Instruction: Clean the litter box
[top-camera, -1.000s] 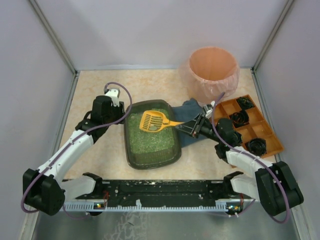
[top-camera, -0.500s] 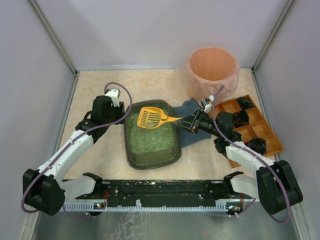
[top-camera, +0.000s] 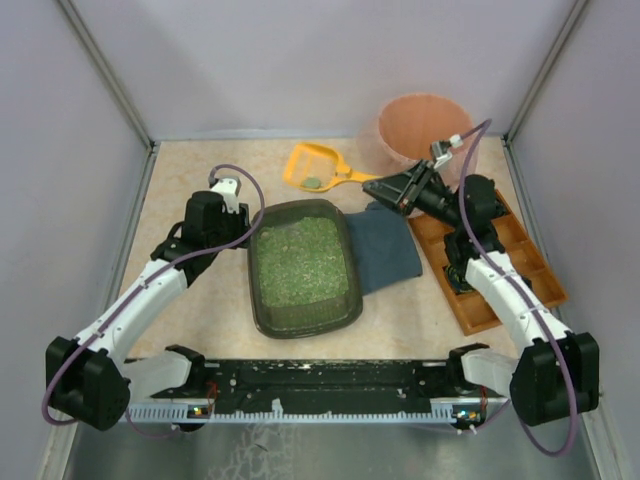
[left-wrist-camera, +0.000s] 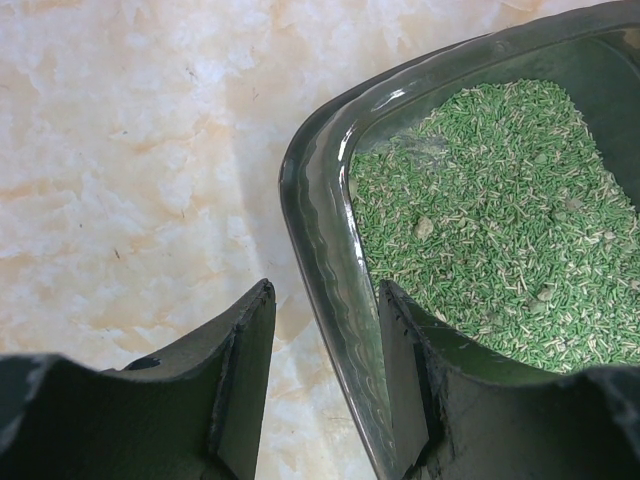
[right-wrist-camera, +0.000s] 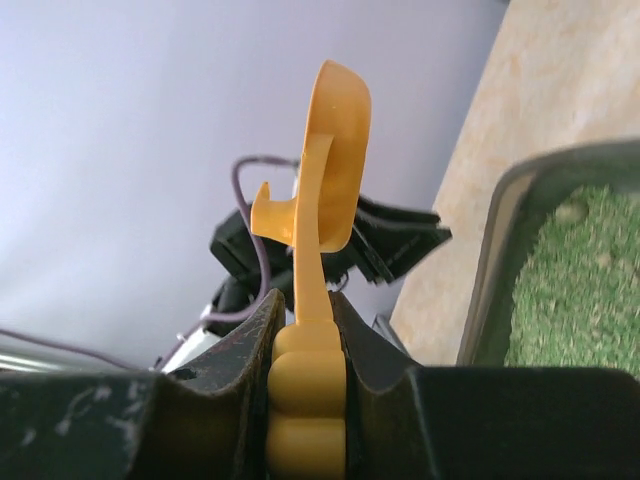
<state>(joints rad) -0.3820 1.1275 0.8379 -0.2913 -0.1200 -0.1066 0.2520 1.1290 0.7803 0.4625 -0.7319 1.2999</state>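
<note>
The litter box (top-camera: 257, 290), a dark tray of green litter (top-camera: 300, 260), lies mid-table. My left gripper (top-camera: 243, 222) is at its far left corner. In the left wrist view the gripper (left-wrist-camera: 325, 290) is open and straddles the rim (left-wrist-camera: 325, 200): the right finger lies against the inner side, and the left finger stands apart outside. My right gripper (top-camera: 385, 187) is shut on the handle of a yellow slotted scoop (top-camera: 315, 165). It holds the scoop in the air behind the box, with a small clump in it. The right wrist view shows the scoop (right-wrist-camera: 335, 150) edge-on between the jaws (right-wrist-camera: 303, 300).
A round pink-lined bin (top-camera: 425, 135) stands at the back right, just right of the scoop. An orange compartmented tray (top-camera: 520, 255) with dark items lies along the right wall. A blue cloth (top-camera: 385, 245) lies right of the box. Walls close in three sides.
My right gripper has lifted the scoop out of the litter box and carried it back and to the right, toward the bin. The left arm has not moved.
</note>
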